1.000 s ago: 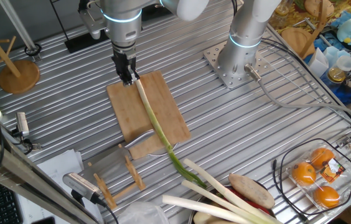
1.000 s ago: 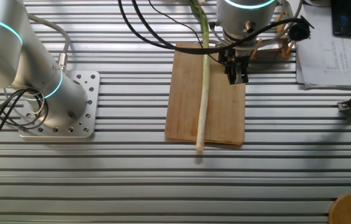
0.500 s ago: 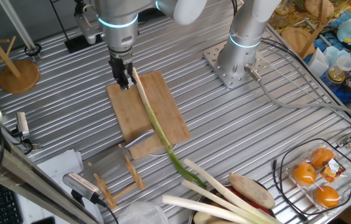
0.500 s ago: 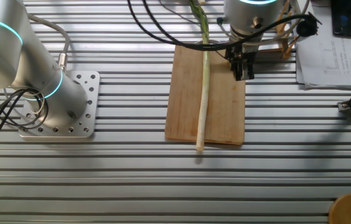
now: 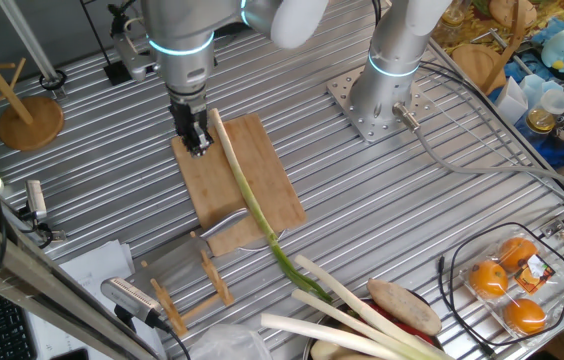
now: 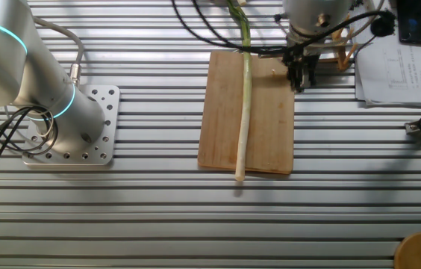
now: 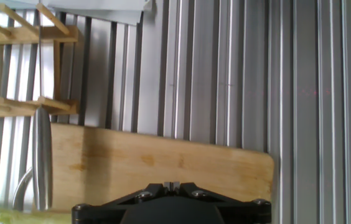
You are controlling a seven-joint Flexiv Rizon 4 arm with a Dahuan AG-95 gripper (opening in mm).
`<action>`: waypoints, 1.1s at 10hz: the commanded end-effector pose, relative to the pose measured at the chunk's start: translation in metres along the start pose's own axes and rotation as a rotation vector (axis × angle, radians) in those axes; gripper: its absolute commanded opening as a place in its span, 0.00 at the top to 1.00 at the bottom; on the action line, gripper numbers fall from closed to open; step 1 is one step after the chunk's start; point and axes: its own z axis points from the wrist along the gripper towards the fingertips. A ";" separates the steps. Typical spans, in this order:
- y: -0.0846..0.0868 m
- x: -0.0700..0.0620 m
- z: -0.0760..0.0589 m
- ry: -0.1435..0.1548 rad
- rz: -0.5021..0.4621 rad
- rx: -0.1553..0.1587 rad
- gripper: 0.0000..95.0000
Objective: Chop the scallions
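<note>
One long scallion (image 5: 247, 195) lies lengthwise along the wooden cutting board (image 5: 207, 185), its white end at the far edge and its green tip running off the near edge. In the other fixed view the scallion (image 6: 244, 112) lies down the board's (image 6: 270, 131) middle. My gripper (image 5: 197, 142) is shut and empty, over the board's far left corner, apart from the stalk. It also shows in the other fixed view (image 6: 301, 81). In the hand view the gripper (image 7: 173, 184) hangs above the bare board (image 7: 163, 165); a sliver of scallion (image 7: 1, 215) shows at the bottom left.
A knife with a metal handle (image 5: 224, 224) lies at the board's near end, also in the hand view (image 7: 42, 155), beside a wooden rack (image 5: 187, 290). Thick pale stalks (image 5: 352, 315), a wire basket of oranges (image 5: 507, 285), the arm's base (image 5: 377, 100) and a wooden stand (image 5: 27, 120) surround the board.
My shut gripper has moved sideways away from the scallion's white end toward the board's edge on the rack side. The scallion has not moved.
</note>
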 end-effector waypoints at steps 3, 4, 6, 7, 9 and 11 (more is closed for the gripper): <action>0.024 -0.013 0.016 0.028 0.017 -0.072 0.60; 0.025 -0.014 0.020 0.026 0.009 -0.073 0.60; 0.028 -0.016 0.028 0.035 0.013 -0.078 0.60; 0.030 -0.016 0.031 0.039 0.028 -0.079 0.60; 0.031 -0.016 0.031 0.055 0.029 -0.067 0.60; 0.032 -0.015 0.029 0.098 -0.019 -0.015 0.60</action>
